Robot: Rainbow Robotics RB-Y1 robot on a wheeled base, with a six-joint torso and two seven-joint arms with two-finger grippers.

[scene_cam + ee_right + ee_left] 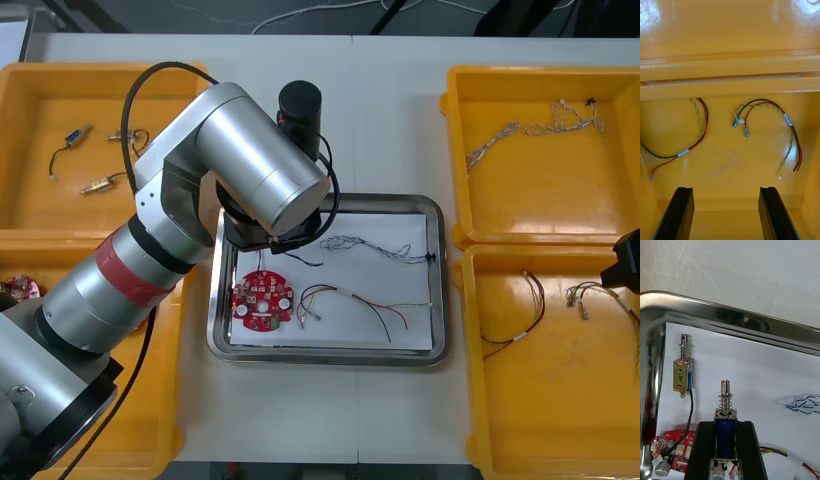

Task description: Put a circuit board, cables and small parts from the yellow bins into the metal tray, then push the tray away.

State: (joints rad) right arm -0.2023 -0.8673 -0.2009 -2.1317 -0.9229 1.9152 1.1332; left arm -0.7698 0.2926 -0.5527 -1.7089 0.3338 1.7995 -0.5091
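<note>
The left arm (200, 200) reaches over the far left corner of the metal tray (325, 352), and the left claw (725, 427) is clamped on a small metal part (726, 397), lying level between its fingers, above the tray's white lining. The likely trouble is in the release. A second small metal part (682, 373) lies just beside that spot with its black lead trailing toward the circuit board (263, 300). If the held part drops from a height, it could bounce against the rim or land on that lead. The claw could also snag the lead as it pulls out.

The right claw (726, 189) hangs with its fingers spread and empty over the near right bin (540, 420), which holds red and yellow cables (696, 127). The far right bin (520, 200) holds pale twisted cables (540, 128). The far left bin (30, 200) holds a few loose metal parts (102, 184), and the near left bin (150, 400) shows a spare board (20, 288) at its edge.

The tray also holds a blue and white cable (375, 245) and a red and yellow cable (350, 305).
</note>
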